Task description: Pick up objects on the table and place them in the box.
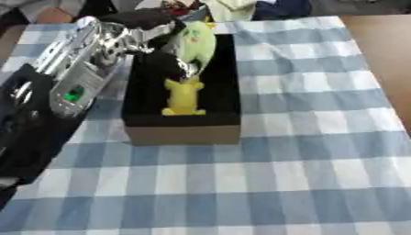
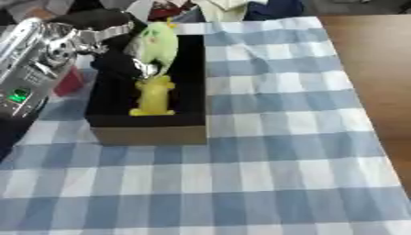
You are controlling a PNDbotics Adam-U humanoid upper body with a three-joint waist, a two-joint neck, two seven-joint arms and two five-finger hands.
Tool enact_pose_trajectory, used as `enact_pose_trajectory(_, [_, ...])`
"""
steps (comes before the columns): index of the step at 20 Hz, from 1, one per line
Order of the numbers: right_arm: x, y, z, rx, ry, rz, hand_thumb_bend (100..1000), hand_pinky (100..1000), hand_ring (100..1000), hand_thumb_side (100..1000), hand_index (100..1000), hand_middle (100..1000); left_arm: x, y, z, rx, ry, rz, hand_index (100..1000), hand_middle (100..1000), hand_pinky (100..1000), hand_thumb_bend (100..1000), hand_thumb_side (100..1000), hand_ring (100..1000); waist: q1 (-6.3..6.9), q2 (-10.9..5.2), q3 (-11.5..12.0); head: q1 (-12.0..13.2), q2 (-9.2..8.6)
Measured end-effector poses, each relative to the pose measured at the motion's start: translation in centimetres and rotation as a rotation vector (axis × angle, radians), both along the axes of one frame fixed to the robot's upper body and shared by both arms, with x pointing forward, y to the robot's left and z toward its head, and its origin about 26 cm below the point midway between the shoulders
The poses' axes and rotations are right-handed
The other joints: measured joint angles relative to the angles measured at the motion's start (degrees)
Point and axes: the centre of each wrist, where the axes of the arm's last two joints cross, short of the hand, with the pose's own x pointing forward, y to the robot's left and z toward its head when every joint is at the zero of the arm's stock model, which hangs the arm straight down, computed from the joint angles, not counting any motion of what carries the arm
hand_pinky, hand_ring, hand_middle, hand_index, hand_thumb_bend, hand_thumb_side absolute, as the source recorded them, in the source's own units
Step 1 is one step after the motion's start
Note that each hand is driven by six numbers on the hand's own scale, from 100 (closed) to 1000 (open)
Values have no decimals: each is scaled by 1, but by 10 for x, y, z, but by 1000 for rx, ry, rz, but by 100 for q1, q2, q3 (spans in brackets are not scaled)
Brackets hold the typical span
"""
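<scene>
Our left hand [image 1: 173, 50] grips the pale green toy [image 1: 195, 42] directly above the box [image 1: 183, 133], long axis upright, over the yellow toy [image 1: 184, 97].

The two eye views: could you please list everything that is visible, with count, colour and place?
Box: one, black inside with a brown front wall, on the left half of the table.
Yellow toy: one, yellow, standing inside the box near its front.
Green toy: one, pale green, over the back part of the box, at the left hand.
Tablecloth: one, blue and white checks, covering most of the table.
Table: one, brown wood, bare along the right edge.
Red thing: one, red, left of the box, partly hidden by the arm.
Left hand: one, black, over the box; its fingers are not clear.
Right hand: not visible.
</scene>
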Motion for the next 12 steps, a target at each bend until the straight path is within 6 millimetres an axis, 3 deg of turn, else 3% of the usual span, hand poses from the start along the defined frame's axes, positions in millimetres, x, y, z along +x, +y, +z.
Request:
enact_pose_trajectory(2, [0,0,1,0,-4,2,239,927,911,962,856,875,5,-2,-6,39,4,6,846,735,813,242,699,821,-1,0,-1,15,0])
enact_pose_trajectory(7, [0,1,2,0,-6,3,239,927,911,962,856,875,14,-2,-16,98,14,20,846,735,813,242,699,821,-7,1,-4,26,0])
enact_pose_trajectory(8, [0,1,2,0,-6,3,239,927,911,960,857,876,15,-1,-16,103,15,21,901,806,862,532,809,878,-7,1,-4,26,0])
enact_pose_trajectory(9, [0,1,2,0,-6,3,238,927,911,960,857,876,16,-1,-16,106,10,23,906,811,864,569,824,881,-7,1,-1,26,0])
enact_pose_trajectory(10, [0,1,2,0,-6,3,238,927,911,959,857,876,16,0,-15,108,1,25,914,817,867,670,875,886,-7,1,2,26,0])
enact_pose_trajectory(12, [0,1,2,0,-6,3,238,927,911,959,857,875,16,2,-12,112,-25,29,919,822,869,706,902,891,-7,1,6,27,0])
